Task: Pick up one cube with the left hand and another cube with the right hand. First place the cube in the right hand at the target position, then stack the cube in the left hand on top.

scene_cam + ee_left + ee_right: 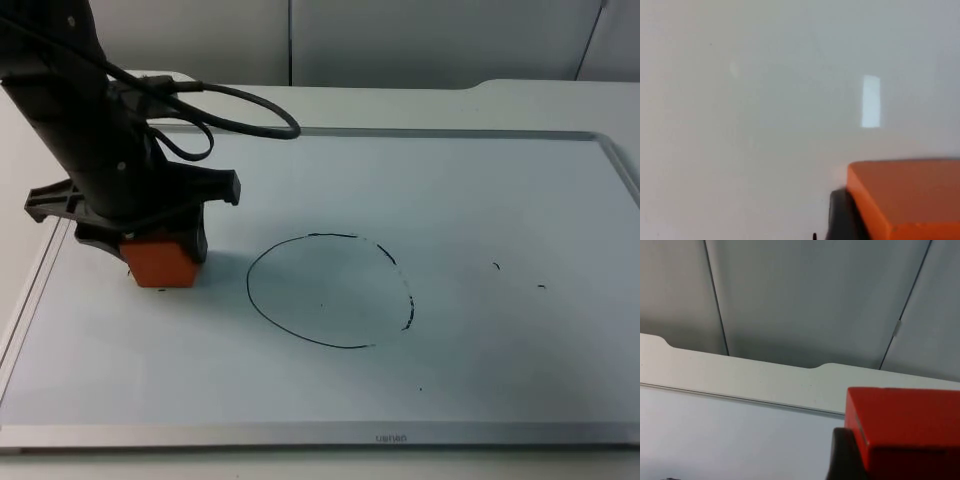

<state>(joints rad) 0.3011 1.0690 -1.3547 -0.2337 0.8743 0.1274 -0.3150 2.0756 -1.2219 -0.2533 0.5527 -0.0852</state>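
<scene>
An orange cube (162,262) sits at the left side of the white board (480,200), left of a hand-drawn black circle (330,290). My left gripper (160,248) is down over it, shut on the orange cube (905,195), with one black fingertip (840,220) against the cube's side. Whether the cube touches the board I cannot tell. In the right wrist view, my right gripper is shut on a red cube (905,425), its fingertip (842,460) beside it. This gripper is raised and faces the grey partition wall (810,300).
A raised rim (450,133) frames the board. A few small black marks (497,266) lie to the right of the circle. The left arm (80,120) leans in over the board's left part.
</scene>
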